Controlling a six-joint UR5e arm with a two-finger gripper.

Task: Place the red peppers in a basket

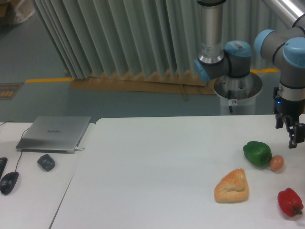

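White table [157,167] seen from a fixed camera, with the robot arm [286,52] entering at the upper right of the frame. The tool [293,133] hangs at the right edge, above the table surface and just up and to the right of the green pepper [257,153]; it touches nothing. Its dark fingers point downward and stand apart, but the right edge of the frame cuts part of it off.

The red pepper [289,202] lies on the table in the lower right corner of the frame, well below the tool and apart from the other items. The green pepper sits above it, at right centre, with a small orange-brown round item [277,162] touching or just beside its right flank. A wedge-shaped piece of bread [232,186] lies to the lower left of the green pepper, between it and the bottom edge.

At the left of the frame, on a separate lighter surface, rest a closed grey laptop [55,133], a small dark lump [46,162] below it, and a black computer mouse [9,182] near the left edge. A grey pleated curtain [119,38] fills the background.
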